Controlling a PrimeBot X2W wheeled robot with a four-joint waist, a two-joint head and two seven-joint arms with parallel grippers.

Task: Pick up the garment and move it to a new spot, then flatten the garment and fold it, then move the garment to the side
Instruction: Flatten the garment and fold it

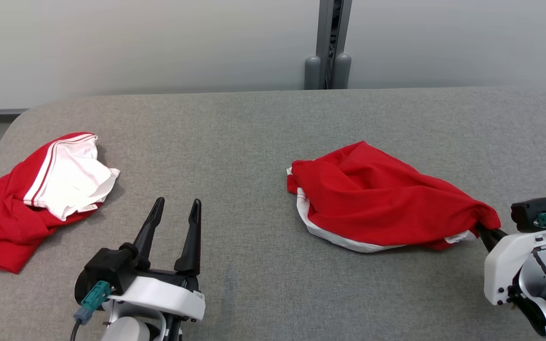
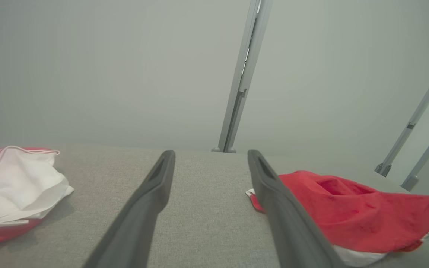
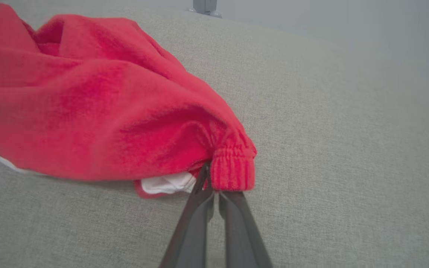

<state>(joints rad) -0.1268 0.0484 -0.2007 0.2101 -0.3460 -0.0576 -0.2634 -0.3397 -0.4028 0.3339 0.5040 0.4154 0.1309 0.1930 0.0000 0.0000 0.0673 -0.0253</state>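
While right gripper point(image 3: 212, 188) jaws pinch red garment point(image 1: 377, 199) by elastic edge at lower right, left gripper point(image 1: 176, 208) jaws wide, empty, lower left, second red-white garment point(image 1: 40, 189) far left

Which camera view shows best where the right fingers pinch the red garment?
The right wrist view: the right gripper is shut on the elastic band of the red garment, close up. The head view shows the whole garment, but cloth hides the fingertips. The left wrist view shows the pinched corner small, at its right edge.
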